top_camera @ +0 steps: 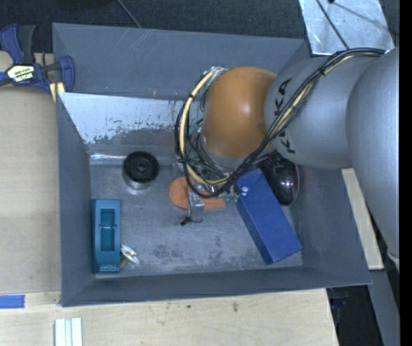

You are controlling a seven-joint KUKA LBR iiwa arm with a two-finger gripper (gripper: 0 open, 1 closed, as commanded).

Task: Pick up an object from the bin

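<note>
My gripper [195, 212] hangs low over the middle of the bin floor, under the arm's orange cover. An orange, rounded, flat thing [179, 192] lies right at its left side, partly hidden by the gripper; whether the two touch I cannot tell. A blue box [268, 223] lies slanted just to the right of the gripper. A black round knob on a silvery base [140, 170] stands to the left, apart from the gripper.
A teal tape dispenser [106, 235] lies along the bin's left wall, with a small pale scrap [128, 254] beside it. A black rounded thing [286, 182] rests behind the blue box at the right wall. The arm covers the bin's back right part.
</note>
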